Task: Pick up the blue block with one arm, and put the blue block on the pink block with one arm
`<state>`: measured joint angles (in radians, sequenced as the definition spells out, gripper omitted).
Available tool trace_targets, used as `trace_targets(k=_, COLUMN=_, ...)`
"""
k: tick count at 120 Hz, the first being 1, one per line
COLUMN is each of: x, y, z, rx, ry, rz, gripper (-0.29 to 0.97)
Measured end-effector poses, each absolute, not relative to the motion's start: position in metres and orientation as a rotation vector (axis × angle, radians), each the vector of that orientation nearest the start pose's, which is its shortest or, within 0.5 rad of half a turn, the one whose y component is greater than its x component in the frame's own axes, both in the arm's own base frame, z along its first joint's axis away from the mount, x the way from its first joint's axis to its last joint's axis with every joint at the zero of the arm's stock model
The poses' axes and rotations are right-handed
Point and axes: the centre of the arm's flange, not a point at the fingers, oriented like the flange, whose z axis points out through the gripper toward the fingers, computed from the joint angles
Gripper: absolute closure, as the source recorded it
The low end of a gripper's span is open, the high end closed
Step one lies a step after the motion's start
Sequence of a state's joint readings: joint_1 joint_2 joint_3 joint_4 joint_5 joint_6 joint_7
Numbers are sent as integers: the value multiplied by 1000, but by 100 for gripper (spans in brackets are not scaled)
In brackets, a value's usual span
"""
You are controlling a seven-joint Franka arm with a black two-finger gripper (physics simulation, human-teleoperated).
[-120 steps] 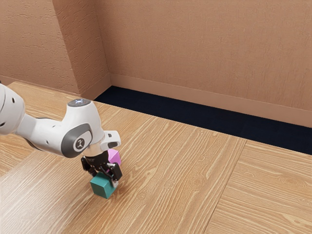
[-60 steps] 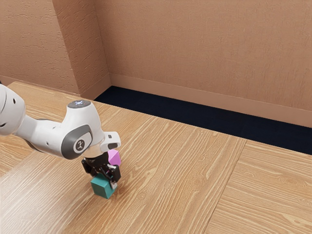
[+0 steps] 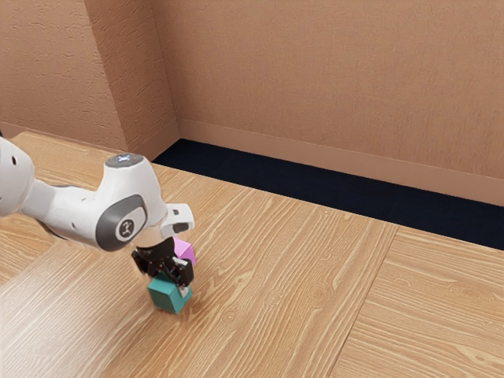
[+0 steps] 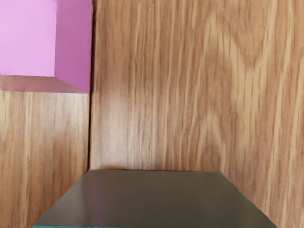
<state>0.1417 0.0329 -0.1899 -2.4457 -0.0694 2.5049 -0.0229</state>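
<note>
The blue block (image 3: pixel 166 298), teal in colour, is held between my black gripper's (image 3: pixel 168 287) fingers, which are shut on it from two sides. It hangs just above the wooden table (image 3: pixel 299 276). The pink block (image 3: pixel 186 250) rests on the table right behind my hand, partly hidden by it. In the wrist view the blue block's dark top (image 4: pixel 156 199) lies directly under the hand, and the pink block (image 4: pixel 45 40) stands a short way off on the wood, apart from the blue one.
The table's far edge (image 3: pixel 315 206) drops to a dark floor strip (image 3: pixel 354 193) in front of tan walls. A seam (image 3: pixel 370 291) crosses the tabletop toward the exterior view's right. Bare wood spreads to the right of the blocks.
My hand has risen slightly with the blue block in its grip, lifting it a little off the table. The pink block has stayed where it was.
</note>
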Motion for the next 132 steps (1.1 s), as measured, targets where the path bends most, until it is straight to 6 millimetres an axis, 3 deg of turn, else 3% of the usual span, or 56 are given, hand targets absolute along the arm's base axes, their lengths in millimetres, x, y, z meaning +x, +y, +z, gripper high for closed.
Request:
trace_targets(k=14, x=487, y=-23, z=318, rx=-3181, ry=-40, rz=-68, gripper=32)
trace_targets(k=28, x=512, y=-22, z=346, rx=-3190, ry=-31, rz=-62, gripper=32)
trace_targets(k=39, x=535, y=-17, z=356, rx=-3196, ry=-28, rz=-30, gripper=32)
trace_targets(k=45, x=542, y=3, z=353, rx=-3196, ry=-72, rz=1, gripper=32)
trace_targets(k=56, x=542, y=62, z=342, rx=-3189, ry=-223, rz=63, gripper=32)
trace_targets(k=62, x=542, y=75, z=337, rx=-3188, ry=-250, rz=91, gripper=32)
trace_targets(k=77, x=548, y=71, z=334, rx=-3190, ry=-213, rz=120, gripper=32)
trace_targets(k=100, x=571, y=74, z=352, rx=-3192, ry=-181, rz=66, gripper=32)
trace_targets(k=132, x=584, y=54, z=341, rx=-3205, ry=-102, rz=98, gripper=31)
